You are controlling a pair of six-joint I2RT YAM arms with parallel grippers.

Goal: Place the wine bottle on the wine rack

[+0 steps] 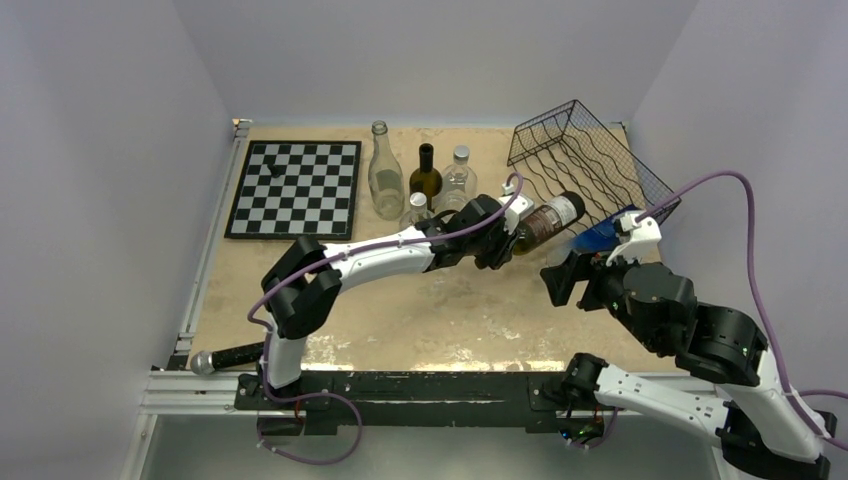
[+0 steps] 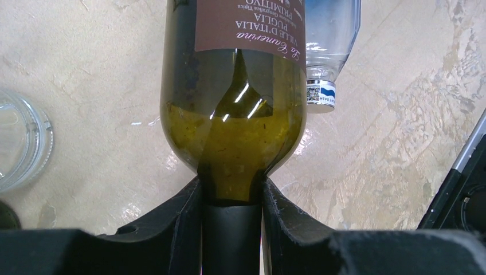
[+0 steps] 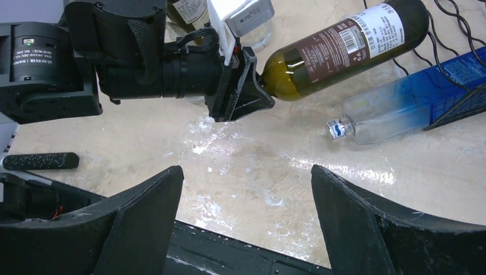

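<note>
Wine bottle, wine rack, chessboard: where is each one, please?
wine bottle [image 3: 338,48], right wrist view, on its brown label.
wine rack [image 1: 585,160], top external view, on its wavy wires.
chessboard [image 1: 295,190], top external view, on its middle squares.

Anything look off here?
Yes: a clear plastic bottle lies on its side on the table, its blue end under the wire of the wine rack. It sits right beside the wine bottle that the left gripper holds by the neck, and may obstruct placement.

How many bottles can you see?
6. Four stand beside the chessboard: tall clear, dark green, capped clear, small clear. Left end effector holds the wine bottle; a blue bottle lies at the wine rack. More may be hidden.
</note>
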